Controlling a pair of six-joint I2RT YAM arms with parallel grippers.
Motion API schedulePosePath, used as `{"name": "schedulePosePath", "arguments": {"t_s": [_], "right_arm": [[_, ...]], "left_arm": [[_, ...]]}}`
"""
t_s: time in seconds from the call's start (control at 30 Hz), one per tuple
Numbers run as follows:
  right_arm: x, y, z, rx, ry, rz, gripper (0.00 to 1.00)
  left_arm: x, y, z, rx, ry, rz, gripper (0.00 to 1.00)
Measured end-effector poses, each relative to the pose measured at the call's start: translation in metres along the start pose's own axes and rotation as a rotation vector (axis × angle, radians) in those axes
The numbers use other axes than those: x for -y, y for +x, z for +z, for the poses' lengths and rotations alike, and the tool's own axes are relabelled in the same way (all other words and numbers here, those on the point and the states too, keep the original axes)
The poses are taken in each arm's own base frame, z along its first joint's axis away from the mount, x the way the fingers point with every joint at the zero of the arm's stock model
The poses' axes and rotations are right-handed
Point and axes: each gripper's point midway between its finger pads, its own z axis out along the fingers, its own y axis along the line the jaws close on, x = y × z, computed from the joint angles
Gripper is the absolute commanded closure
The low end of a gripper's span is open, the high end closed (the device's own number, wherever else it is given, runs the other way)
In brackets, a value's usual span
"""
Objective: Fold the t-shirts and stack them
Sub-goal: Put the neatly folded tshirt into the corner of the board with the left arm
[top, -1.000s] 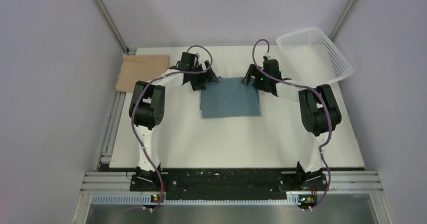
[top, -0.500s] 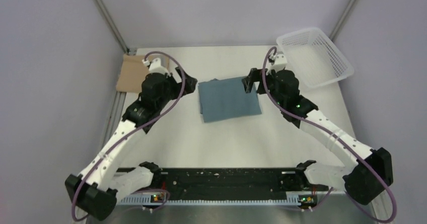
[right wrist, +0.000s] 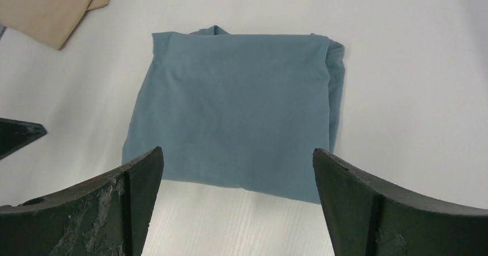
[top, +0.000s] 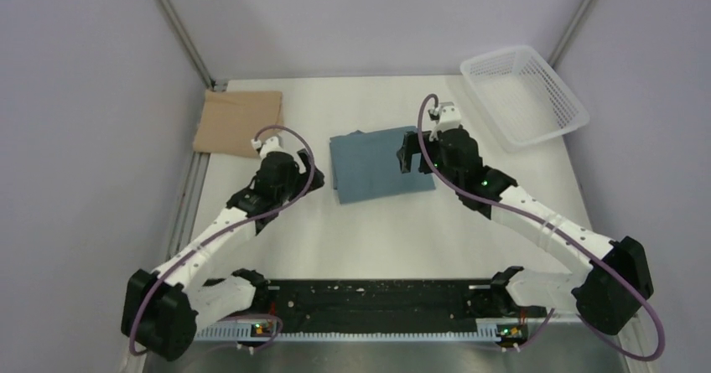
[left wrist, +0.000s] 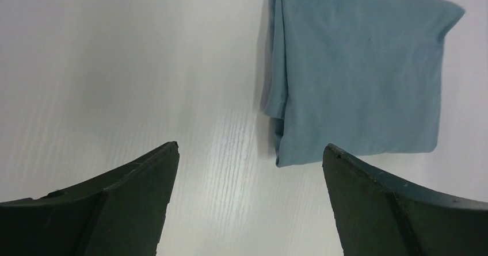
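The teal t-shirt (top: 381, 165) lies folded into a compact rectangle at the middle of the table (top: 386, 239). The tan t-shirt (top: 237, 121) lies folded at the far-left corner, well apart. The left gripper (left wrist: 250, 145) and right gripper (right wrist: 237, 150) flank the teal shirt, jaws spread wide, holding nothing. Folding appears complete; stacking one shirt on the other remains.
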Motion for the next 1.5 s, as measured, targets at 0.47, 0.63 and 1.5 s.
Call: {"name": "schedulePosePath", "arguments": {"t_s": [0.47,0.63,1.5], "right_arm": [[0.018,0.0,-0.021,0.03,0.069,0.033,0.01],[0.023,-0.004,-0.028,0.053,0.09,0.036,0.01],[0.039,-0.009,-0.044,0.113,0.137,0.009,0.01]], "left_arm": [[0.037,0.06,0.117,-0.349,-0.034,0.022,0.03],[0.058,0.065,0.145,-0.373,-0.047,0.057,0.09],[0.043,-0.038,0.15,-0.044,-0.487,0.752,1.0]]}}
